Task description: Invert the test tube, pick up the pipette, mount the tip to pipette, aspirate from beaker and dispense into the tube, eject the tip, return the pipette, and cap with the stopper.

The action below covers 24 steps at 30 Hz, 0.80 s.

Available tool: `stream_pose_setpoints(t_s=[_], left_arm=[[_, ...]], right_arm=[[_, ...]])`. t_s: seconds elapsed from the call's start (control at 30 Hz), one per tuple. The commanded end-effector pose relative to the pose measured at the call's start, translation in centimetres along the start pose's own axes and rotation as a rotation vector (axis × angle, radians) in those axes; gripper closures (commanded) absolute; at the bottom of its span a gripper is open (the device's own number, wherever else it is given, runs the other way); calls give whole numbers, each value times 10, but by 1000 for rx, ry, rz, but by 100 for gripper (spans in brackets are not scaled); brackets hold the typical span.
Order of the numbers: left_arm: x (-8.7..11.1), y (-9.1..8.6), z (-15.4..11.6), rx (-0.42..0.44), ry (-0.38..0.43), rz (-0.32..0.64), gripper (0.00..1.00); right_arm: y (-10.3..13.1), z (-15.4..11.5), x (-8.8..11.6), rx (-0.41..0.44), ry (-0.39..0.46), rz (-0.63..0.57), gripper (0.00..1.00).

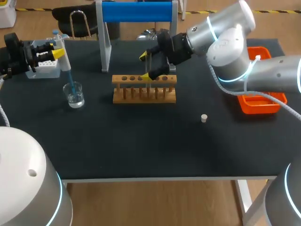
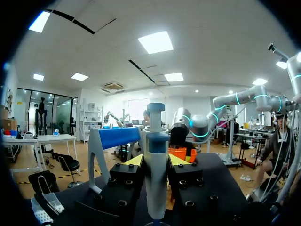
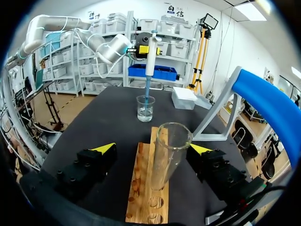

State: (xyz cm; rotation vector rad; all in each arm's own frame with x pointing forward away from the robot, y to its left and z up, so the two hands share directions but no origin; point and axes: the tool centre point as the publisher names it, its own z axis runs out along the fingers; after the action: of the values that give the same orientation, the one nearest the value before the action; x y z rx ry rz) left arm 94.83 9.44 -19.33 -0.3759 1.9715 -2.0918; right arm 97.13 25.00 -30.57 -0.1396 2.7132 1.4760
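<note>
Dark surface (image 1: 141,141) carries everything, and my two arms work at its far half, well apart from each other.

My left claw (image 1: 57,51) sits close to the surface's left edge, its fingers pressed against both sides of the pipette (image 1: 65,59), which it holds upright. Below the claw the blue tip (image 1: 70,80) runs down inside the rim of the beaker (image 1: 75,95), which has clear liquid in its bottom. The tip box (image 1: 44,66) lies just beside this claw, on the side away from the beaker. Between the beaker and the wooden rack (image 1: 144,89) runs a strip of dark surface.

My right claw (image 3: 151,149) is over the rack, fingers spread wide. The test tube (image 3: 168,155) stands mouth-up in a rack hole between them. One finger is just beside the glass and the other is well apart from it, so I have hold of nothing. The rack stretches lengthwise ahead of this claw toward the beaker.

Beyond the rack, near the far edge, stands the blue-barred stand (image 1: 136,12). The stopper (image 1: 204,118) lies alone toward the near edge, apart from the rack. The orange tray (image 1: 258,101) sits at the right edge, partly under my right arm.
</note>
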Motion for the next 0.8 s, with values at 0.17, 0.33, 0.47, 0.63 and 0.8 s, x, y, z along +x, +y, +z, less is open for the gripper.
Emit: stream_pose_setpoints(t_s=[0.17,0.33,0.47,0.63,0.8], left_arm=[[-1,0,-1,1,3,-1,100],[-1,0,-1,1,3,-1,100],[-1,0,-1,1,3,-1,100],[-1,0,-1,1,3,-1,100],[-1,0,-1,1,3,-1,100]], right_arm=[[-2,4,-2,8,-5,0,0],[-3,5,-2,10,-7,1,0],[-5,4,-3,11,-12,5,0],[-5,4,-3,11,-17,8,0],[-5,2,-3,11,-29,18,0]])
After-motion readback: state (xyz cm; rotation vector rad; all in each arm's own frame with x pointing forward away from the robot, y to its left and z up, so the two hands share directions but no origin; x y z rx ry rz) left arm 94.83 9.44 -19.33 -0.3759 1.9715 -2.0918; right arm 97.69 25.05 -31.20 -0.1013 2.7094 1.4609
